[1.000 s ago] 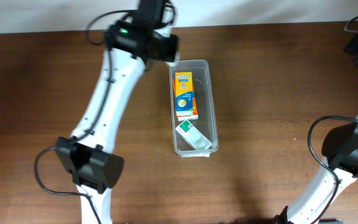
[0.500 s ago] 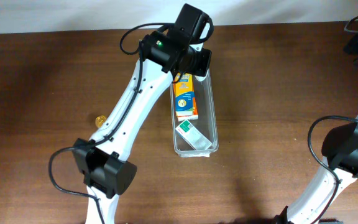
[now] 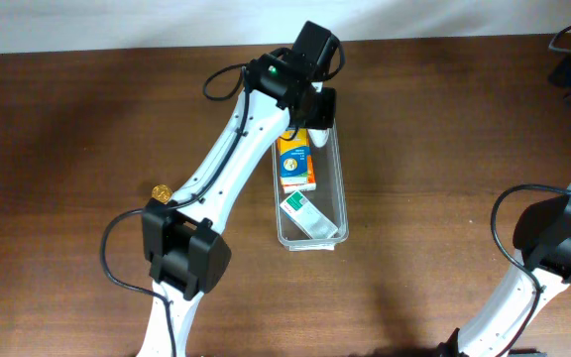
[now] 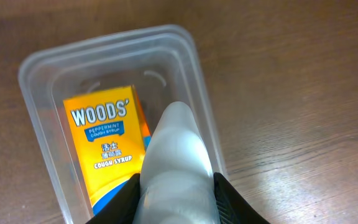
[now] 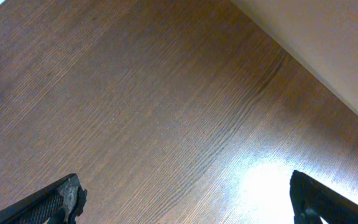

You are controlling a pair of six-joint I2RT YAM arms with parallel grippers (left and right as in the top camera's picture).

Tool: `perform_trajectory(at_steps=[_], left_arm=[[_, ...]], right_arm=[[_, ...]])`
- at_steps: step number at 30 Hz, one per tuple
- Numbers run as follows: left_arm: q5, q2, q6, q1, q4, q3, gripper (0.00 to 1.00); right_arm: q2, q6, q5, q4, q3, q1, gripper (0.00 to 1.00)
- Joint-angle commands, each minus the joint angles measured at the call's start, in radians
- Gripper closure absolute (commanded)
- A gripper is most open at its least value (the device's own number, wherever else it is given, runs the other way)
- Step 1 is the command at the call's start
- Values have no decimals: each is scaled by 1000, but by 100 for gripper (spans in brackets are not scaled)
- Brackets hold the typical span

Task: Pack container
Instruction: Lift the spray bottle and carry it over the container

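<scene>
- Left hand clamps a white tapered item over the container, beside the orange box.
- Lower it inside the rim before releasing.
- Right hand gapes wide.

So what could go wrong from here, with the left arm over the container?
1. The left gripper holds a white rounded item partly over the orange box; released here, it may land on the box rather than the container floor.
2. The gap beside the box looks narrow, so it could catch the rim.
</scene>
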Motion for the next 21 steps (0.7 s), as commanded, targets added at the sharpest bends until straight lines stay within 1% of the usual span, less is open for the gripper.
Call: perform_trajectory(at_steps=[1,10,21], left_arm=[[4,31,-32,-2,-10,22,85],[-11,95,-32,-2,-11,22,84],[-12,155,-31,-2,30,22,84]], right_arm=[[8,-3,19,0,-6,-5,2],[8,-3,19,0,-6,-5,2],[8,-3,19,0,-6,-5,2]])
